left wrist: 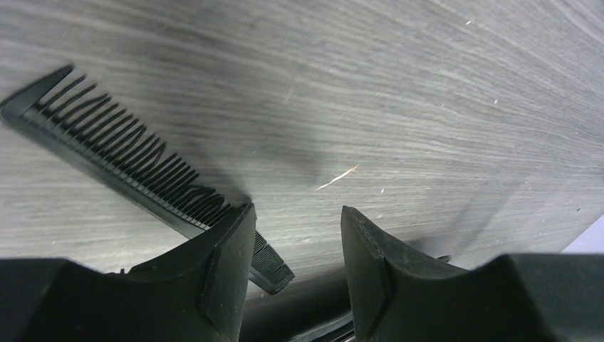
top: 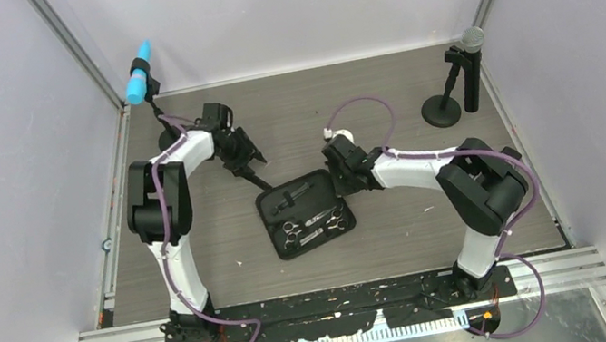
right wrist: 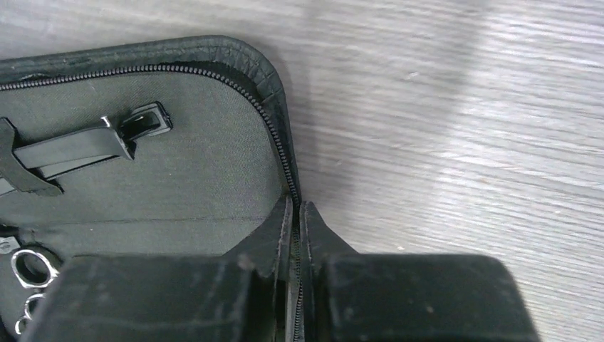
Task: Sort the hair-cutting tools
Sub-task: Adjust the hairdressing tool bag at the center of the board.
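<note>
The right gripper (right wrist: 297, 214) pinches the rim of the open zip case (right wrist: 265, 71). The left gripper (left wrist: 295, 217), spread, hangs over the comb (left wrist: 121, 160) on the bench (left wrist: 427, 107).

Open zip case (top: 270, 214), blue microphone (top: 139, 76), grey microphone (top: 469, 39)

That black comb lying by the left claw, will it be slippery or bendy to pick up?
Probably fiddly: the comb lies flat on the table, giving the left claw little edge to bite. It looks long and thin, so likely light and slightly bendy. Pinched near one end, it may swivel.
</note>
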Action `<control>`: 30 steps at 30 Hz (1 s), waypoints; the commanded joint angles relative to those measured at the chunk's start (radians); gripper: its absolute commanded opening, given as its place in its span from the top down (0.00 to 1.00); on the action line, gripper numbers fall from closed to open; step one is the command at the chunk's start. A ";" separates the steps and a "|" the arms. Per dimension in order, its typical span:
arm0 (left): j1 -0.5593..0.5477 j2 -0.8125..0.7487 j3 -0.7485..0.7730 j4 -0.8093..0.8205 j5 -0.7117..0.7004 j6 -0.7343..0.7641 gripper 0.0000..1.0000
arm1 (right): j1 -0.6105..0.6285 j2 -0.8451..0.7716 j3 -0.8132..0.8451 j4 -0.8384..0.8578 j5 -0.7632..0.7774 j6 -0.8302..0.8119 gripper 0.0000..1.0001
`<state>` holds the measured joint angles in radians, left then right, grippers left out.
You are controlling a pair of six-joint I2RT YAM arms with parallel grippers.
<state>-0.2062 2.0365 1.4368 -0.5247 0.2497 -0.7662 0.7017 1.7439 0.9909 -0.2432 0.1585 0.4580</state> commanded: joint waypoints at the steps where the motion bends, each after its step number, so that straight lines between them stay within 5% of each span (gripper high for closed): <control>1: 0.014 -0.062 -0.066 -0.010 -0.035 0.001 0.50 | -0.080 -0.042 -0.078 -0.003 0.084 0.034 0.95; 12: 0.014 -0.176 -0.138 -0.036 -0.101 0.019 0.48 | -0.230 -0.143 -0.170 0.001 0.094 0.062 0.95; 19: 0.011 -0.292 -0.146 -0.126 -0.376 0.009 0.43 | -0.231 -0.130 -0.174 0.043 0.031 0.072 0.95; 30: -0.032 -0.100 0.058 -0.323 -0.424 0.087 0.43 | -0.231 -0.125 -0.192 0.089 -0.014 0.072 0.95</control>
<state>-0.2092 1.8977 1.4330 -0.7544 -0.1318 -0.7166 0.4698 1.6142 0.8242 -0.1791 0.1745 0.5220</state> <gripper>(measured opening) 0.572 0.078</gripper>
